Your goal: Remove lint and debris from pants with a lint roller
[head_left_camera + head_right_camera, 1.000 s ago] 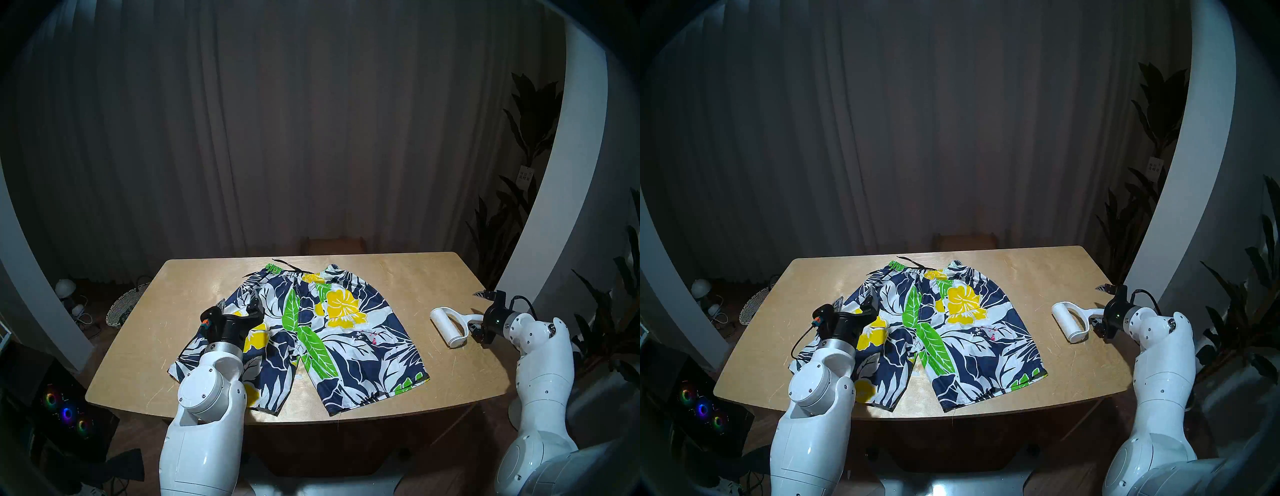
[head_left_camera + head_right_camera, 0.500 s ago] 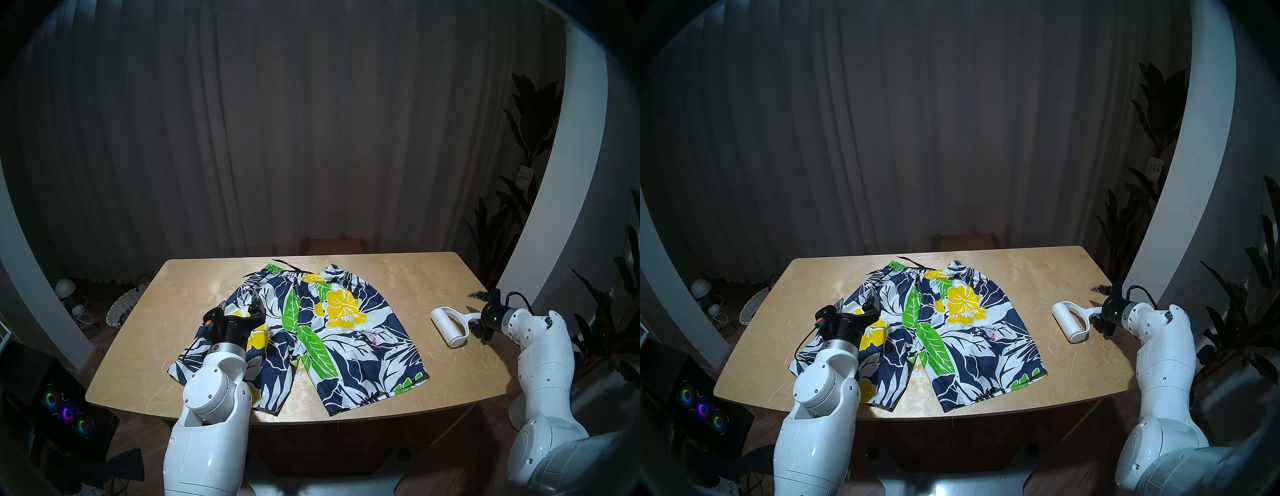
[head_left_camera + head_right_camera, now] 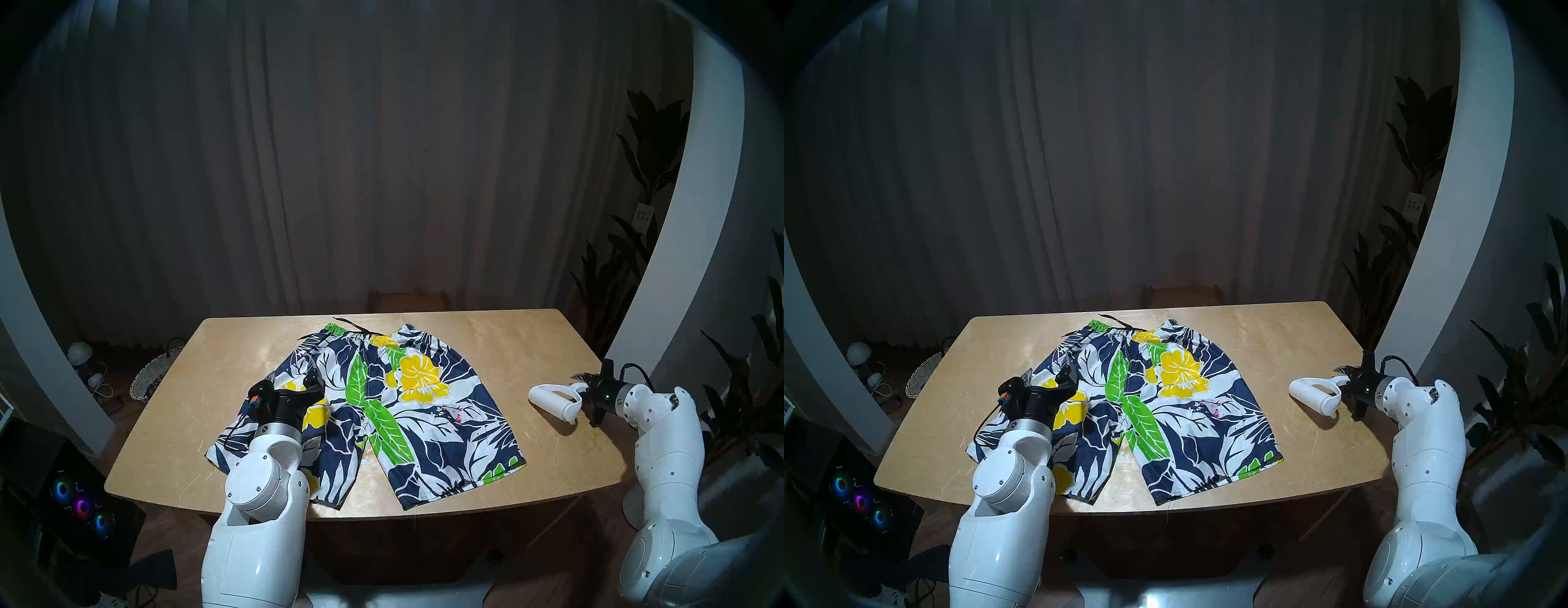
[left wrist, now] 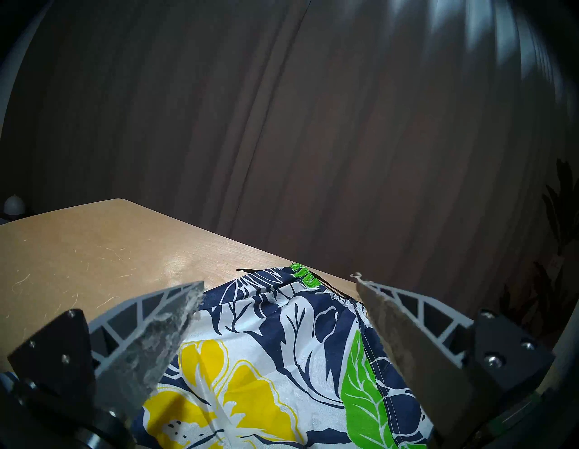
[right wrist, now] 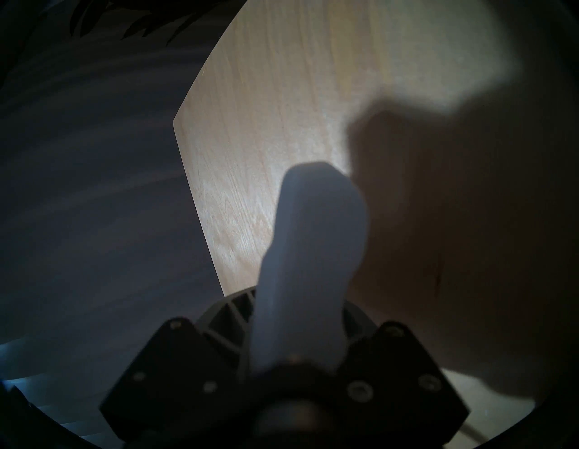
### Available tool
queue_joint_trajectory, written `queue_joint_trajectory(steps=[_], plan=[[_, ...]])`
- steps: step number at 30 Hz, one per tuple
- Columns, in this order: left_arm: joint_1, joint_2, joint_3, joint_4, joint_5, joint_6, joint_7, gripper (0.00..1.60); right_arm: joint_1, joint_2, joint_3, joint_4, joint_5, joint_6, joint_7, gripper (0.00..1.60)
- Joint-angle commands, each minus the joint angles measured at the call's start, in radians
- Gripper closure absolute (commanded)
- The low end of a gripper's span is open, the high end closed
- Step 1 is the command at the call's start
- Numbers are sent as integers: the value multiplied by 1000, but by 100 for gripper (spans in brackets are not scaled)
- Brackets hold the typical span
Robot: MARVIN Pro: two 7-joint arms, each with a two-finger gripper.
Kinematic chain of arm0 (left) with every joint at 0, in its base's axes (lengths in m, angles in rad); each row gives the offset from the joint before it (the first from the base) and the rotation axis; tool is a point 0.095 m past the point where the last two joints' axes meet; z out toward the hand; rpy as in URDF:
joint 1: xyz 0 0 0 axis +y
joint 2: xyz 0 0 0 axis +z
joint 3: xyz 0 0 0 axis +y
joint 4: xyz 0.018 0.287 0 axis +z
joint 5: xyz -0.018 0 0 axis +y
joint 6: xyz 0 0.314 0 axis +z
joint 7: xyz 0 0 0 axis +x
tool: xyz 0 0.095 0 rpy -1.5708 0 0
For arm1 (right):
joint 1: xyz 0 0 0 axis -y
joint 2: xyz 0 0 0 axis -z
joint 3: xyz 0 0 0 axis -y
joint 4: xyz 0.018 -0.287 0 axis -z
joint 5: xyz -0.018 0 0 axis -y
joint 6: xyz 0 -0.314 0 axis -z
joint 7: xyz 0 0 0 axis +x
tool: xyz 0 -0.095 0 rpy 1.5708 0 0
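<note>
Head views: right gripper [image 3: 582, 387] clamped on the lint roller [image 3: 553, 398] handle, drum projecting leftward beyond its fingertips above the table [image 3: 466, 339]; pants [image 3: 373, 407] spread well to its left, pink lint and debris [image 3: 453, 412] on them. Left wrist: left gripper [image 4: 277, 283] spread wide (nothing held), pants directly beneath and ahead. Right wrist: roller handle [image 5: 310, 257] wedged between the fingers, extending forward.

Shorts [image 3: 382, 407] lie centred on the table [image 3: 488, 339]; roller [image 3: 553, 399] to their right, specks [image 3: 454, 412] on the right leg

Dim room, glare on table [image 3: 488, 339], fisheye dark rims, right wrist view blurred
</note>
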State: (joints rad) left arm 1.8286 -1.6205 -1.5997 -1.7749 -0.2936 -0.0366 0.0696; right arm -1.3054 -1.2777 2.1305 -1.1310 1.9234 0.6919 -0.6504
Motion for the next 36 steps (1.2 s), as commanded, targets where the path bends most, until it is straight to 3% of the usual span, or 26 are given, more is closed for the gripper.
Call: queue_joint_trajectory(steps=[1,8,16,21,29,36], plan=[[5,3,1,-43,-5,-19,-4,0,14,-44,16,-108,37,18,82,160],[23,4,6,-93,-8,-16,5,0,32,-90,2,-207,72,59,145,160],[65,15,55,-125,20,-1,-23,0,9,-158,-77,-283,83,126,172,160],[78,45,86,-138,50,10,-47,0,-23,-238,-155,-352,84,141,187,160],[104,120,130,-117,183,21,-59,0,-91,-313,-239,-453,60,133,199,160],[118,165,193,-91,316,56,-63,0,-171,-330,-280,-538,13,92,206,160]])
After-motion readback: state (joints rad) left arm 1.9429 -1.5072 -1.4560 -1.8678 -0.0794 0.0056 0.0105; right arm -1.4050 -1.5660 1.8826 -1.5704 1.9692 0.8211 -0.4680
